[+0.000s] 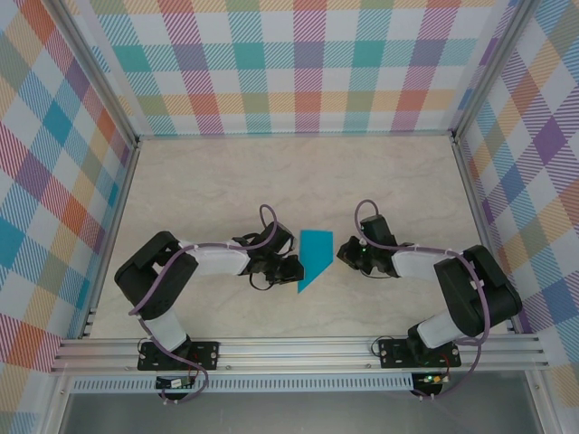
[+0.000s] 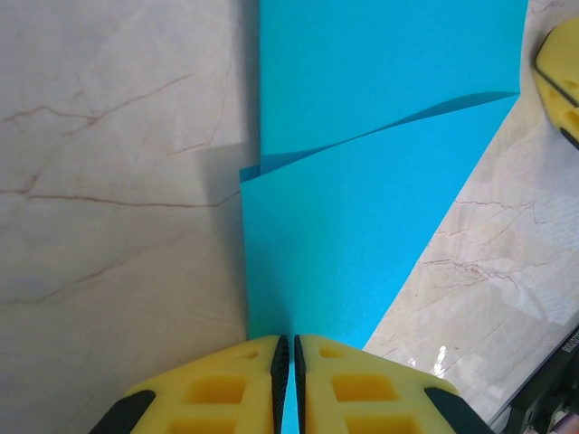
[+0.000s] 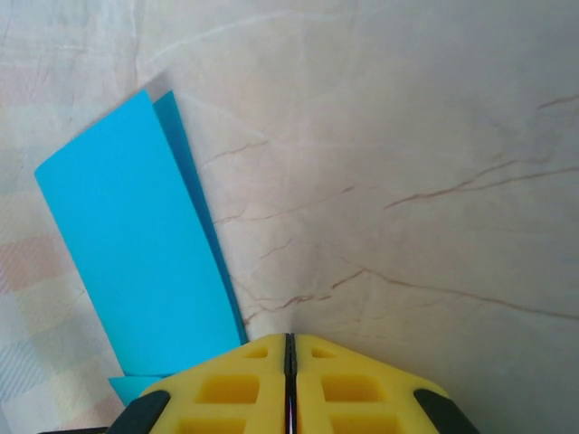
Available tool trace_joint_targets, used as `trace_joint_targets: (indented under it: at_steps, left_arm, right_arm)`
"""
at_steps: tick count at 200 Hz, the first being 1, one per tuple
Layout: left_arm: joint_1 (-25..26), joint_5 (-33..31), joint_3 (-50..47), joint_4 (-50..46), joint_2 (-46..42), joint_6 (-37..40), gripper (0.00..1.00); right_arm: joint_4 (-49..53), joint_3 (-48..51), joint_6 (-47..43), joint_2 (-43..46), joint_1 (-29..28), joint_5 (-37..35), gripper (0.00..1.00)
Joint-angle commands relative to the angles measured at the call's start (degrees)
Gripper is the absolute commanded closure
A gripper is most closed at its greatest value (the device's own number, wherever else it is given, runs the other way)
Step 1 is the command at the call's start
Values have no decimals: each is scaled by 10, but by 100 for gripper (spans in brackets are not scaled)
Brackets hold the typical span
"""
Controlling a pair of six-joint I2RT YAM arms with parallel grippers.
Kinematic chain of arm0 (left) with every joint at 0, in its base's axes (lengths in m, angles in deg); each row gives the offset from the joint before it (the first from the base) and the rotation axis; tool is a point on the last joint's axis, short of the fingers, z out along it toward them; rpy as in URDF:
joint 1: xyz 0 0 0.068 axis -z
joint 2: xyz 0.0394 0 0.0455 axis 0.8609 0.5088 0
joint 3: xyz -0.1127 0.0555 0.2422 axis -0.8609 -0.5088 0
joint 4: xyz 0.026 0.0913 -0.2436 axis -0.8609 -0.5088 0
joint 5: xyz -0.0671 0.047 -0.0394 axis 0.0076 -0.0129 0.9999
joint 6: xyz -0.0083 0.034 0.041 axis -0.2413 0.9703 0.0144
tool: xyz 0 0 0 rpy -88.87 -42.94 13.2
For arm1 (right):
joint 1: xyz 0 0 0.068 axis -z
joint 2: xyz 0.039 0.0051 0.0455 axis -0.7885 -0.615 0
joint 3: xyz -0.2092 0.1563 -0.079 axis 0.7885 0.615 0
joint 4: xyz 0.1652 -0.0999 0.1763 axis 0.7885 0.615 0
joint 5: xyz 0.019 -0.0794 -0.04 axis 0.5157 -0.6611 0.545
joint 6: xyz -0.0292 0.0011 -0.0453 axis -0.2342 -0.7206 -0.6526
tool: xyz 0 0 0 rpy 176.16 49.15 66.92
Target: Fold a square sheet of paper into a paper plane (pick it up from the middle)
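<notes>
The square sheet of paper is teal and folded into a narrow shape, pointed at its near end. It sits mid-table between the two grippers. In the left wrist view the paper shows an overlapping flap and runs in between the jaws of my left gripper. Those jaws are pinched on its near edge, with teal showing in the slit. From above, the left gripper sits at the paper's left side. My right gripper is just off the right edge, shut and empty. From its wrist, the paper lies left of the closed right gripper.
The marble-look tabletop is walled by checkered panels on aluminium posts. One yellow finger of the right gripper appears at the upper right of the left wrist view. Both arm bases sit on the front rail.
</notes>
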Motion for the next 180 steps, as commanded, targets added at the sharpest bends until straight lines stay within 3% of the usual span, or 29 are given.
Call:
trace_joint_targets:
  at_steps: [1,34,65,180]
  left_arm:
    - [3,-37,-23,-75,1,10,86]
    - [3,-41,-28,-77,-11,11,86]
    - [4,-37,-22,-76,-27,12,85]
    - [4,-62,55,-110,-50,37,78]
  right_arm:
    - [20,5,-16,15,13,-16,90]
    - [30,-2,-24,61,12,39,88]
    - [82,-22,-35,73,2,69,77]
    - [66,-57,2,-15,-35,120,63]
